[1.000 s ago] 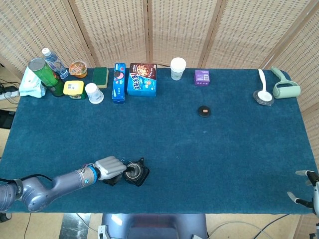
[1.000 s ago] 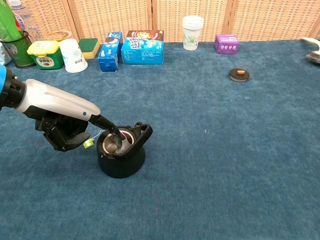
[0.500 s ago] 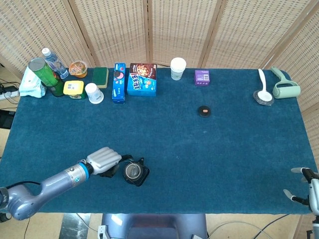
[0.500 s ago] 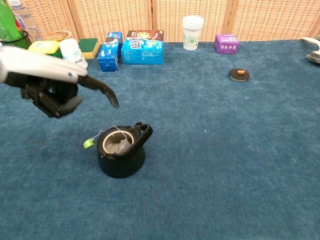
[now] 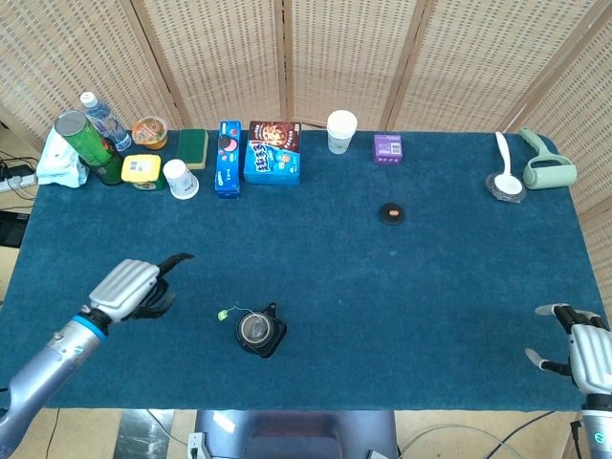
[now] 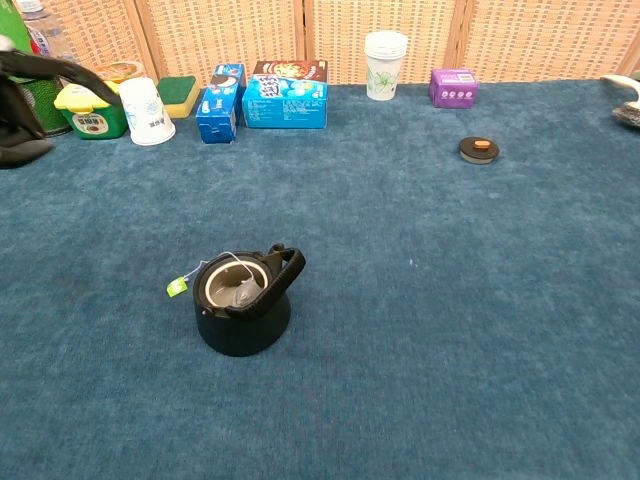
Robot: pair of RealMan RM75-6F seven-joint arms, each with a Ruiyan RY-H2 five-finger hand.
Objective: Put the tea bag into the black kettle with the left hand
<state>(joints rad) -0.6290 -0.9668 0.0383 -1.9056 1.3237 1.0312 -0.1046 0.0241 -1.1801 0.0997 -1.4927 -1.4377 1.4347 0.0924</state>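
The black kettle stands lidless near the table's front, left of centre. The tea bag lies inside it. Its string runs over the rim to a green tag on the cloth at the kettle's left. My left hand is raised well to the left of the kettle, holding nothing, with one finger stretched out. My right hand hovers at the front right corner with its fingers apart and nothing in it.
The kettle's lid lies right of centre. Along the back edge stand a white cup, blue boxes, a paper cup and a purple box. A spoon and roller lie at the back right.
My left hand has let go of the tea bag in the kettle, then lifted and drawn away to the left. The right hand has moved slightly further into view.
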